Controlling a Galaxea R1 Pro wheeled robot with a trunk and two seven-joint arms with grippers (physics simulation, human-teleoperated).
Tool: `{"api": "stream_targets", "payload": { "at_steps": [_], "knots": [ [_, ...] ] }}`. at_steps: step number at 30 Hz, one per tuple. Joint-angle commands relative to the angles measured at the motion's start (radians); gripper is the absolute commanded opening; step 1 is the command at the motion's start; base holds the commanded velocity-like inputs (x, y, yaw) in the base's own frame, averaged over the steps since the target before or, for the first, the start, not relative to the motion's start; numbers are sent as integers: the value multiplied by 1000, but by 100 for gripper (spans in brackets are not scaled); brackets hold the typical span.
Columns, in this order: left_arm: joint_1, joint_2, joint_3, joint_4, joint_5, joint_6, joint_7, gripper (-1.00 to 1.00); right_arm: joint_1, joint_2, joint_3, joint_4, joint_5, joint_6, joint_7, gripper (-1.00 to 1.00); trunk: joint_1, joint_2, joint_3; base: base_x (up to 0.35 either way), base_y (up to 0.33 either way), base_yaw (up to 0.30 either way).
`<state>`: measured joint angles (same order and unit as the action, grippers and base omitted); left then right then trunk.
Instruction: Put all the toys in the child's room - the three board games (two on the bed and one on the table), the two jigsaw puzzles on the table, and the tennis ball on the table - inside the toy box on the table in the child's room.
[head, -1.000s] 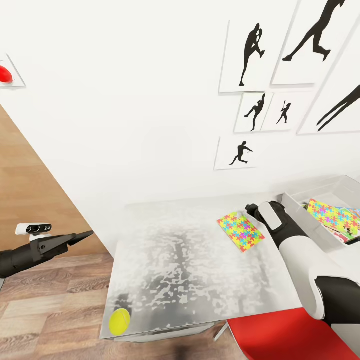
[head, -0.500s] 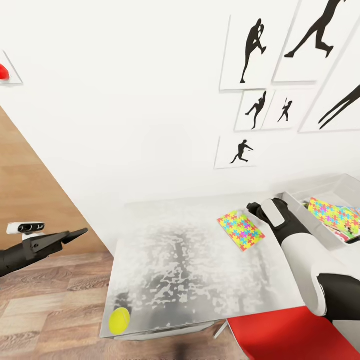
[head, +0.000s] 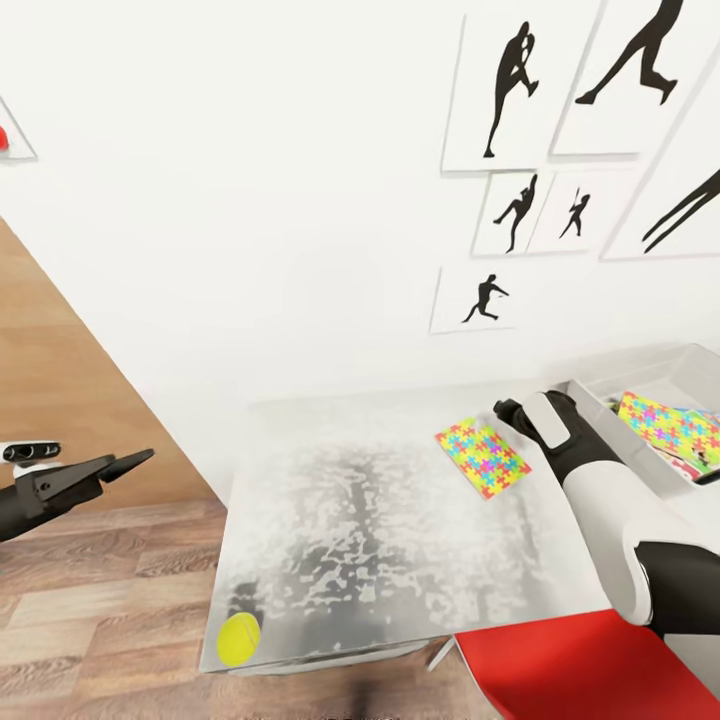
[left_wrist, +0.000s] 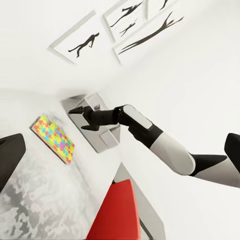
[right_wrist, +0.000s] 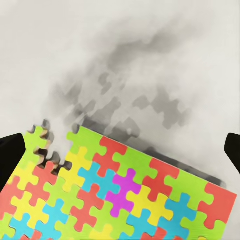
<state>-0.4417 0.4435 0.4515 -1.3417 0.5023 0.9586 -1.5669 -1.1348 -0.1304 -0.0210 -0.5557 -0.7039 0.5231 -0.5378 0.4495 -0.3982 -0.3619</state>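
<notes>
Item: jigsaw puzzle (head: 482, 458), flat on the desk (head: 380, 540), far right, near the toy box (head: 655, 375). Our right hand (right_wrist: 120, 150) hovers over it, fingers wide, empty. We judge pickup in hand; next: descend, pinch an edge.

Right arm (head: 610, 500): white forearm reaching from 4 o'clock toward 11 o'clock, dark wrist bent forward and down. Right gripper (left_wrist: 75, 111): dark fingertips at both edges of right wrist view, wide apart, nothing between them. Left arm at 9 o'clock, low, roughly level. Left gripper (head: 125, 463): dark fingers pointing toward 3 o'clock, jaw spacing unclear.
</notes>
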Motion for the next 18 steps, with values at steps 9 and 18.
{"api": "stream_targets", "payload": {
  "at_steps": [9, 18],
  "knots": [
    [0, 25, 11, 1, 1, 10, -4, 100, -32, 1, 4, 5, -8, 3, -7, 100, 1, -2, -11, 0, 0, 0],
    [0, 27, 12, 2, 1, 9, -4, 100, -44, 2, 4, 7, -8, 2, -7, 100, 1, -2, -21, 0, 0, 0]
  ]
}}
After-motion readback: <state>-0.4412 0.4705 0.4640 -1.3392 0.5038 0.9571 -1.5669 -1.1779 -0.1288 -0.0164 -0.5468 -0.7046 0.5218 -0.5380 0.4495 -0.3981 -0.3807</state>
